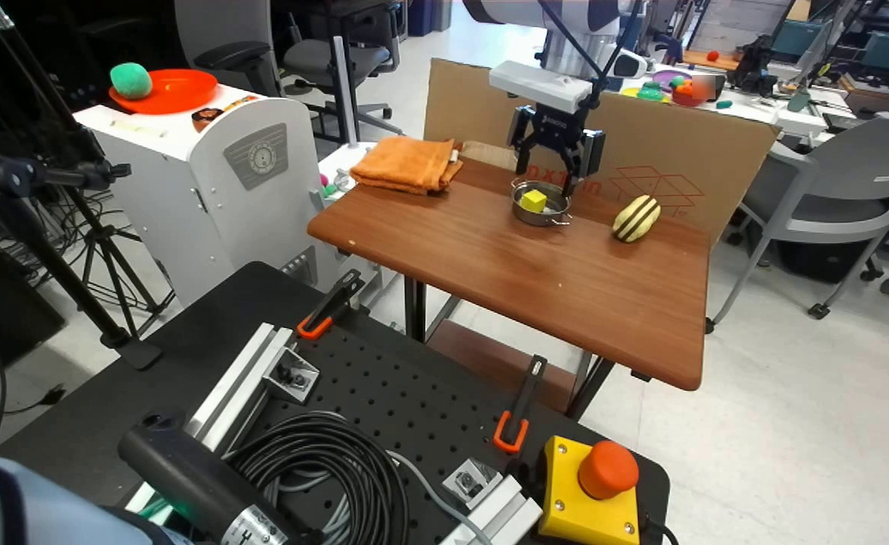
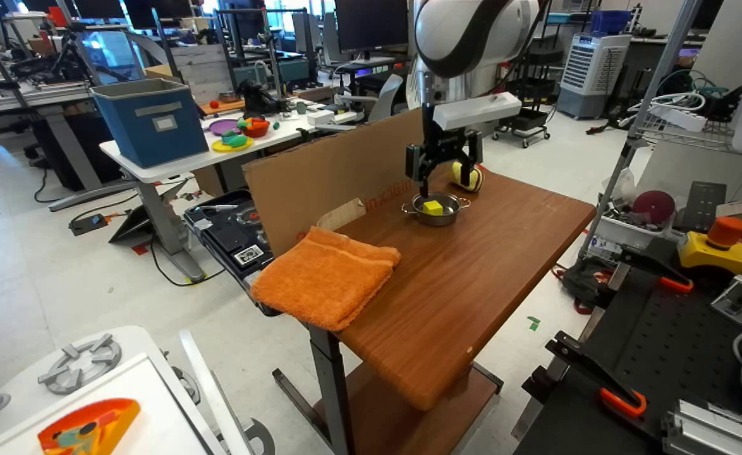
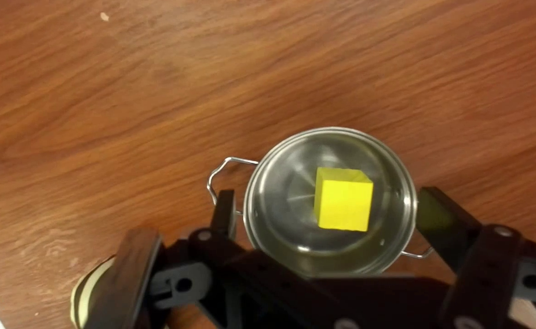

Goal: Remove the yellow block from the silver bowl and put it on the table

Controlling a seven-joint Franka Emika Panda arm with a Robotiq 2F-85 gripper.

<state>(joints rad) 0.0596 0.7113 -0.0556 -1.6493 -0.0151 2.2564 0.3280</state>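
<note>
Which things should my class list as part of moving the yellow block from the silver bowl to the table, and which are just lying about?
Part of the job:
table
silver bowl, on the table
yellow block, inside the bowl
fingers, spread apart

Just lying about:
folded orange cloth, on the table
striped oblong thing, on the table
red-orange plate
round green thing

We point our gripper (image 1: 544, 180) downward beneath our arm (image 2: 477, 38); we hold its two fingers (image 3: 223, 212) wide apart, the tips facing each other across the gap.
</note>
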